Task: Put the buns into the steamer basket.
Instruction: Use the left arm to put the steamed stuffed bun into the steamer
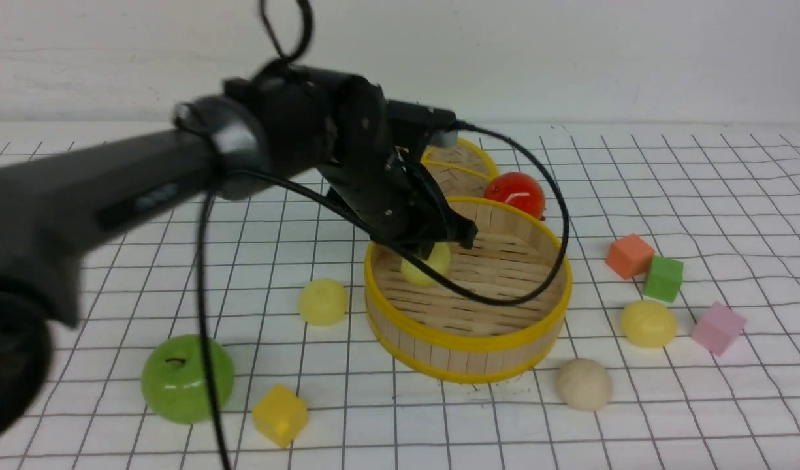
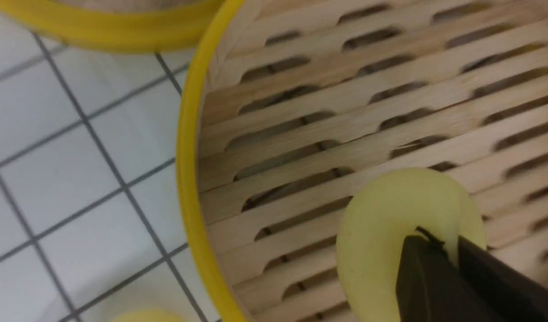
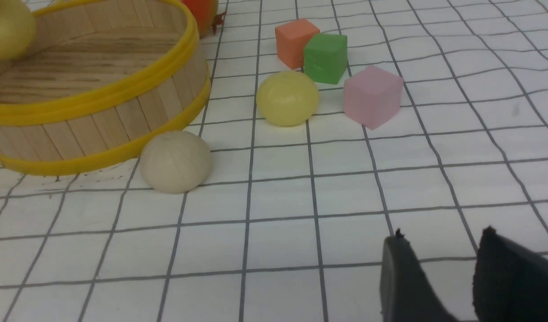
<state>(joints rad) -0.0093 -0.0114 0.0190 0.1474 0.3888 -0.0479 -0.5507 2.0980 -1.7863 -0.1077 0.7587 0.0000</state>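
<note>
The basket [image 1: 468, 339] stands upright, mouth up, directly under the left hand [image 1: 442, 245]. That hand is closed on a pale yellow bun [image 1: 424, 266], pinching it from above. The bun hangs inside the rim near the basket's left wall, close over the slatted floor; whether it touches, I cannot tell. It is round with no clear long axis and appears tilted rather than dome-up.

Three more sit dome-up on the tabletop [image 3: 274, 241]. A second yellow bun [image 1: 322, 301] is left of that hand, just outside the basket. A third yellow bun [image 1: 648, 323] and a beige bun [image 1: 584, 384] are to its right, past the basket.

The right hand [image 3: 443, 241] is open and holds nothing, low over the tabletop, the beige bun ahead of it.
</note>
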